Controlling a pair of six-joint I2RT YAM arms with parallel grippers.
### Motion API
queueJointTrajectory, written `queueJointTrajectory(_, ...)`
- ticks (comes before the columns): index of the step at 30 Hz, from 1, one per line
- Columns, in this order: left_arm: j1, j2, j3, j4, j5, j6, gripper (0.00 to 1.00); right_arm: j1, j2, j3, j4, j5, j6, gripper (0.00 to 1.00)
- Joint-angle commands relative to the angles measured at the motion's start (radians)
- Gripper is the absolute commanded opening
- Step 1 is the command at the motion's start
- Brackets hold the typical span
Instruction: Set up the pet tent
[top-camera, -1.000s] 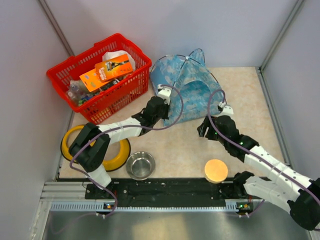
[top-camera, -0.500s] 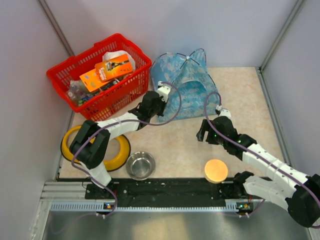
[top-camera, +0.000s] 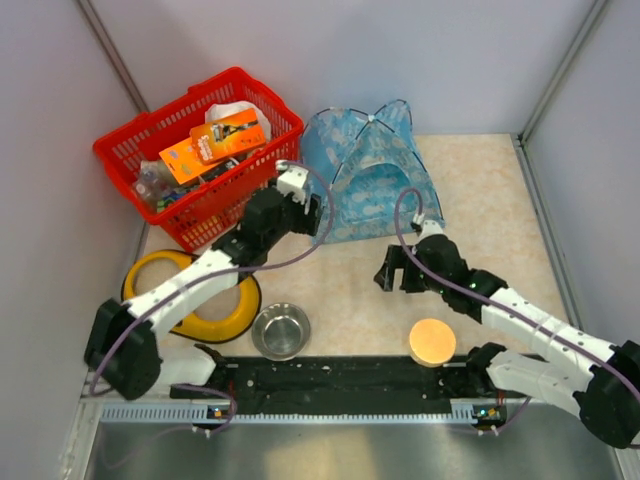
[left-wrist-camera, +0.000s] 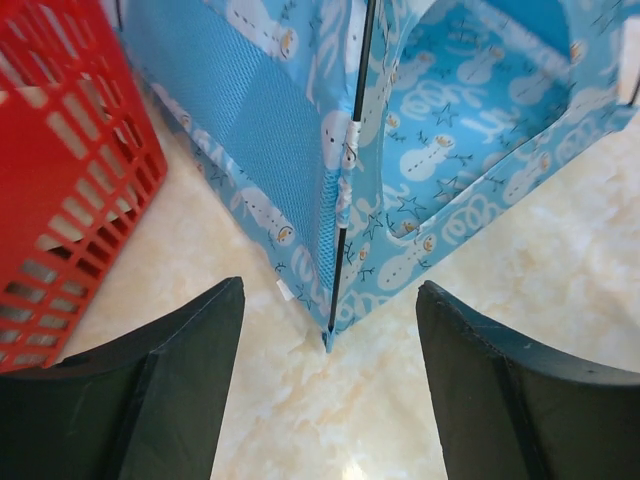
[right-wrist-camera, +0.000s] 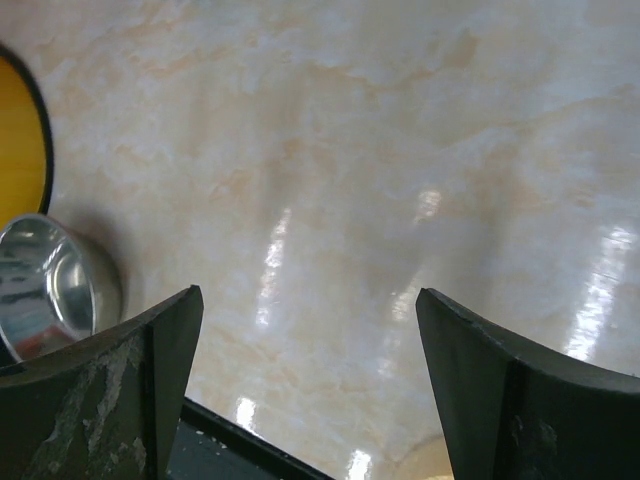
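Note:
The pet tent (top-camera: 368, 178), light-blue printed fabric, stands upright at the back of the table beside the red basket. Its arched doorway faces the arms. In the left wrist view the tent's (left-wrist-camera: 450, 150) front corner rests on the table, with a thin dark pole (left-wrist-camera: 352, 150) running down to it. My left gripper (top-camera: 316, 216) is open just in front of that corner, with nothing between its fingers (left-wrist-camera: 150, 390). My right gripper (top-camera: 392, 272) hangs open over bare table (right-wrist-camera: 350, 180), apart from the tent.
A red basket (top-camera: 150, 140) full of packets stands at the back left, close to the tent. A yellow stand (top-camera: 150, 270), a steel bowl (top-camera: 281, 330) and an orange round lid (top-camera: 432, 341) lie near the front. A black rail (top-camera: 330, 378) runs along the near edge.
My left gripper has opened, let go of the tent's front edge and drawn back left. The tent now stands fuller. My right gripper has opened wider and moved away from the tent.

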Motion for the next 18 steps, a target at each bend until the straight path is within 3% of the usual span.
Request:
queueJointTrajectory(1,0.002,-0.246,-0.082,-0.100,-0.055,-0.109,0.75,0.116,0.058,0.004,0.143,-0.037,0.013,0.86)
queueJointTrajectory(10,0.000,-0.648,-0.240,-0.514,-0.294,-0.379,0.75,0.352,0.360,0.105,0.366,-0.002,0.068,0.82)
queueJointTrajectory(15,0.002,-0.753,-0.329,-0.775,-0.444,-0.639,0.75,0.438,0.504,0.171,0.476,0.001,0.102,0.79)
queueJointTrajectory(18,0.002,-0.779,-0.395,-0.780,-0.449,-0.761,0.75,0.458,0.562,0.191,0.516,0.012,0.146,0.76)
